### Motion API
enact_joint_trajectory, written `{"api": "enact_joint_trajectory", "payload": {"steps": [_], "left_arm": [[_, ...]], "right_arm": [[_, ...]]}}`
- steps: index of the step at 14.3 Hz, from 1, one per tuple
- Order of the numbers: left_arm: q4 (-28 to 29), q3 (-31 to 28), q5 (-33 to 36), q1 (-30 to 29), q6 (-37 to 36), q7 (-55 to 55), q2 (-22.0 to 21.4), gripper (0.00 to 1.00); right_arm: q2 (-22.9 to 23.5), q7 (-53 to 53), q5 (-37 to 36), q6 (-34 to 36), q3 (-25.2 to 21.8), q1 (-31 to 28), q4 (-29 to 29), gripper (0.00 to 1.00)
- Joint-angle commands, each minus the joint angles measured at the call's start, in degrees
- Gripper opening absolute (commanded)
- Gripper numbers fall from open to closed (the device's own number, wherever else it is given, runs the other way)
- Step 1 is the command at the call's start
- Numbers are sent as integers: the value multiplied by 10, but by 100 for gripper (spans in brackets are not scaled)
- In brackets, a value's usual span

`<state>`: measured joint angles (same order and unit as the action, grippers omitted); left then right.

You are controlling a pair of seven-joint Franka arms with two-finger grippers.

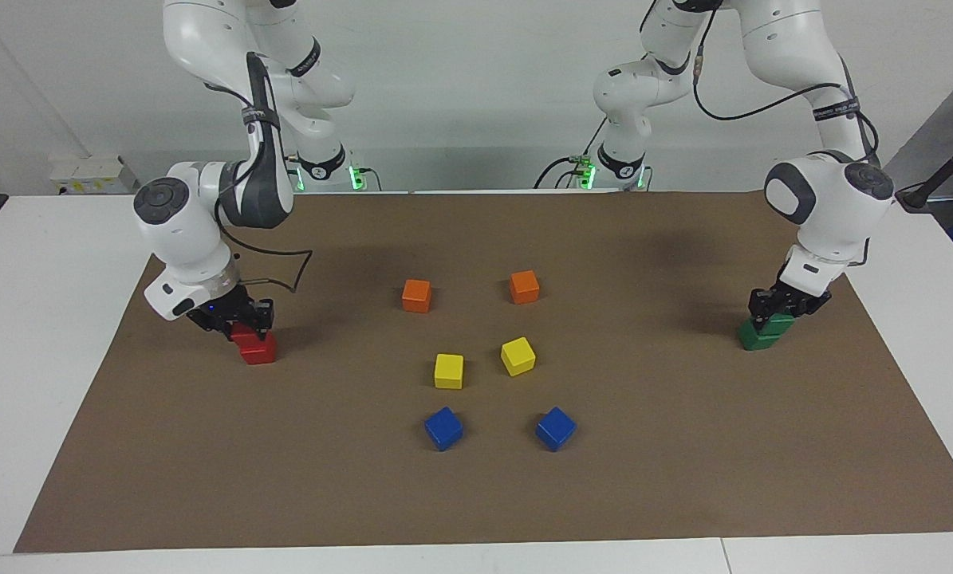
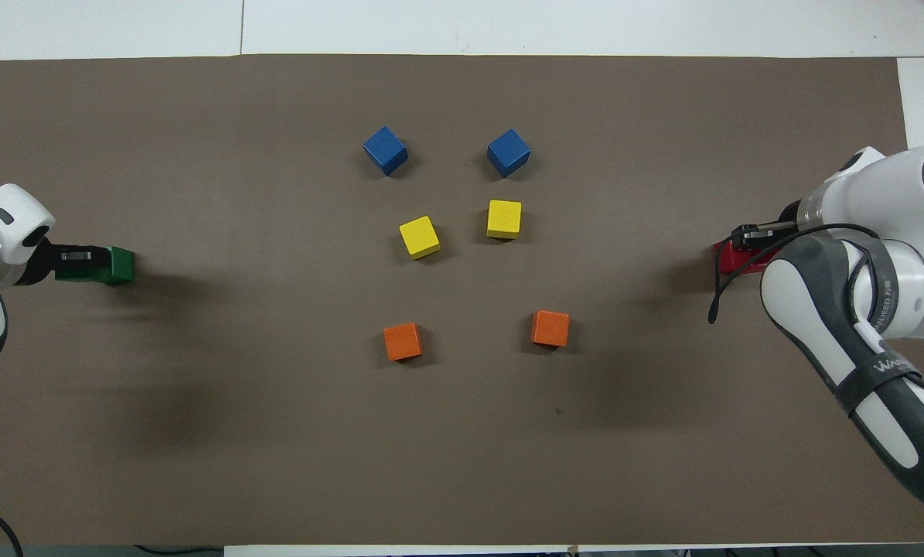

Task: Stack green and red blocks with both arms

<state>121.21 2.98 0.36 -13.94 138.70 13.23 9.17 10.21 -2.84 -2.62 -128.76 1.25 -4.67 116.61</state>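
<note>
Broadly, the counter (image 1: pixel 125 446) carries a brown mat with both arms working at its ends. The right arm's tool (image 1: pixel 241 319) sits low on a red stack (image 1: pixel 256 344) at its end of the mat, and the left arm's tool (image 1: pixel 781 307) sits low on a green stack (image 1: pixel 765 331) at the left arm's end. Each stack looks two blocks high, with the upper block slightly askew on the lower. Each tool straddles its upper block; whether the fingers grip or have let go, I cannot tell. To finish well, I judge each tool should part only once the upper block rests flat, then rise straight up so nothing is dragged off. Well apart, mid-mat, lie two orange cubes (image 1: pixel 416 295), two yellow cubes (image 1: pixel 449 371) and two blue cubes (image 1: pixel 443 427); none stands in the way.
</note>
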Motion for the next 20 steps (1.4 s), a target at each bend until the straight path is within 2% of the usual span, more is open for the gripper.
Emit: {"api": "enact_joint_trajectory", "payload": {"steps": [1, 2, 3, 4, 5, 9, 12, 16, 20], "left_arm": [[12, 1, -10, -1, 26, 5, 4, 0], [13, 1, -10, 0, 29, 4, 8, 0], [13, 0, -10, 0, 30, 5, 10, 0], [13, -1, -10, 1, 32, 8, 10, 63], [13, 0, -10, 2, 30, 16, 10, 100], [-1, 0, -9, 2, 5, 22, 11, 100], [-63, -1, -9, 3, -86, 35, 8, 100], [-158, -1, -9, 2, -217, 36, -16, 100], [-176, 4, -10, 3, -243, 22, -71, 100]], "right_arm": [[-15, -21, 3, -18, 5, -3, 21, 38], [-15, -23, 4, -27, 5, -3, 21, 89], [-14, -24, 4, -29, 4, -4, 21, 100], [-14, -24, 4, -28, 4, -3, 20, 100], [-14, -23, 4, -27, 5, -3, 20, 100], [-13, -23, 4, -21, 4, -6, 13, 100], [-14, -16, 4, -5, 5, -10, -7, 100], [-47, 7, 4, 117, 16, -2, -83, 100], [-120, 6, 22, 203, 29, -2, -112, 100]]}}
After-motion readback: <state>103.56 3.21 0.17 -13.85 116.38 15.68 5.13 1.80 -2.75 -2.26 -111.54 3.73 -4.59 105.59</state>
